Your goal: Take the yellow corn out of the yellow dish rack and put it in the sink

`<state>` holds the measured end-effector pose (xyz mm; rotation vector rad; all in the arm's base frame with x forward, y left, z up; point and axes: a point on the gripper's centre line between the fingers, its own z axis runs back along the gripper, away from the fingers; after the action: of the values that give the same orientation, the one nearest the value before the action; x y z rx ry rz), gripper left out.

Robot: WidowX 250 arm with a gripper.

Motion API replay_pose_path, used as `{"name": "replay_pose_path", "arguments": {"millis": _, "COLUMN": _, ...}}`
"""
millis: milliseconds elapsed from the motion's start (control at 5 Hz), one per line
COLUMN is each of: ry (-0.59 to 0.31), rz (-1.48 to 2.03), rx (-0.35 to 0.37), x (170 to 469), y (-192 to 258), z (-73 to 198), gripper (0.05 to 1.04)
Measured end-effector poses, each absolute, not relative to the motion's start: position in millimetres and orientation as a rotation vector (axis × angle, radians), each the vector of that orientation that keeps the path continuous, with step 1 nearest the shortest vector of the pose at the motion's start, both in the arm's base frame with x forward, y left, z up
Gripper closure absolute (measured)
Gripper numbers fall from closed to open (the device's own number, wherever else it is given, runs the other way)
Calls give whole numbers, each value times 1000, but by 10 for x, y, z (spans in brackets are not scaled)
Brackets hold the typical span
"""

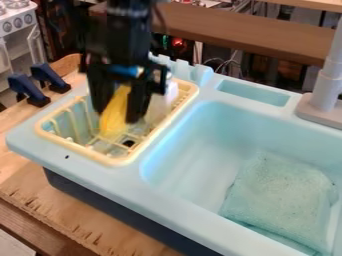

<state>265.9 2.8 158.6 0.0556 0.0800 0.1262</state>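
Over the cream-rimmed dish rack at the left of the sink hangs the black gripper (120, 107), pointing down. Between its two fingers is a long yellow object (114, 116), upright and slightly tilted, and the gripper is shut on it. The object's lower end is down inside the dish rack (119, 161), near the wire bottom; whether it touches the bottom I cannot tell. Just right of the gripper, a white item (161, 104) stands in the rack, partly hidden behind the right finger.
A light blue toy sink (184, 142) takes up the right, with a folded teal cloth (277, 192) in its basin. The grey faucet (327, 82) rises at the right edge. Dark blue clamps (28, 90) sit on the wooden table (73, 212) at the left. A wooden beam (254, 32) crosses behind.
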Motion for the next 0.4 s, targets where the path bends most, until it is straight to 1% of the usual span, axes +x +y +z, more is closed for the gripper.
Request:
{"name": "replay_pose_path", "arguments": {"millis": 200, "ry": 41, "rz": 103, "rx": 128, "x": 2567, "y": -106, "z": 1983, "gripper": 415}}
{"name": "replay_pose_path", "arguments": {"millis": 400, "ry": 40, "rz": 70, "rx": 76, "x": 2539, "y": -350, "z": 2025, "gripper": 415}}
